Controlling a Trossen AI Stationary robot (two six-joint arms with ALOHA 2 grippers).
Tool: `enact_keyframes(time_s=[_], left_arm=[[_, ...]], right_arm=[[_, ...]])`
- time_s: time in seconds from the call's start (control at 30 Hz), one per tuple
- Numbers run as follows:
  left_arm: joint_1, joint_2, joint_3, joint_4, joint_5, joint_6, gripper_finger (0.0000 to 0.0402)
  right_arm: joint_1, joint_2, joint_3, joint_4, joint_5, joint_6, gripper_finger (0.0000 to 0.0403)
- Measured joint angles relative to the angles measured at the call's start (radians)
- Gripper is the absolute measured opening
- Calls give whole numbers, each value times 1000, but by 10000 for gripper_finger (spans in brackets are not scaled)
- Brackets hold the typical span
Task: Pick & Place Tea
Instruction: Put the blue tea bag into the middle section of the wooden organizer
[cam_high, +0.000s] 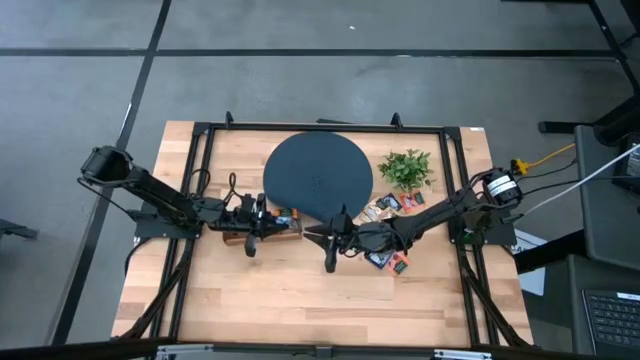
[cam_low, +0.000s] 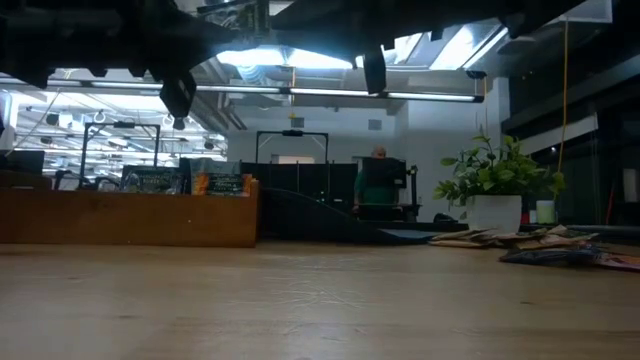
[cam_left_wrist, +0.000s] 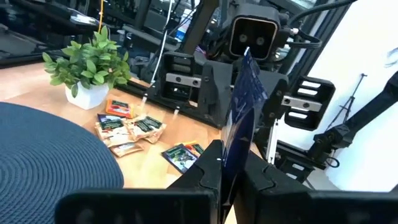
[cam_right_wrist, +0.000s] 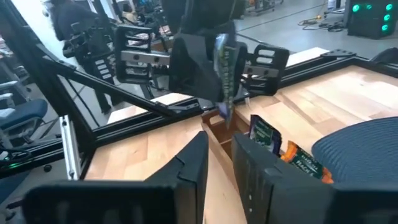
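Tea sachets: loose heap (cam_high: 388, 208) right of frame centre in the high view, between the round dark mat (cam_high: 318, 176) and the small plant (cam_high: 407, 167).
Held sachet: one dark sachet (cam_left_wrist: 244, 106) stands upright, pinched in the left gripper (cam_left_wrist: 231, 171).
Wooden box: (cam_high: 264, 226) left of centre, sachets standing inside (cam_right_wrist: 263, 135).
Left gripper: clamped on that sachet, above the box.
Right gripper: (cam_right_wrist: 219, 152) lower centre, fingers narrowly parted, nothing between them.

Even overhead lighting in high view, soft shadows. Low view backlit: ceiling light strips (cam_low: 300, 92) glare at 12 o'clock, arms silhouetted, tabletop (cam_low: 300, 300) dim. Wrist views: near fingers blurred.
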Motion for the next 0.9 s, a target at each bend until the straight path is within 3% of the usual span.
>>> enact_keyframes(time_s=[0.5, 0.9], left_arm=[[0, 63, 46, -9, 24, -2, 10], [0, 135, 102, 0, 39, 17, 10]], right_arm=[[-1, 0, 0, 23, 0, -1, 173], [-7, 0, 0, 29, 1, 0, 93]])
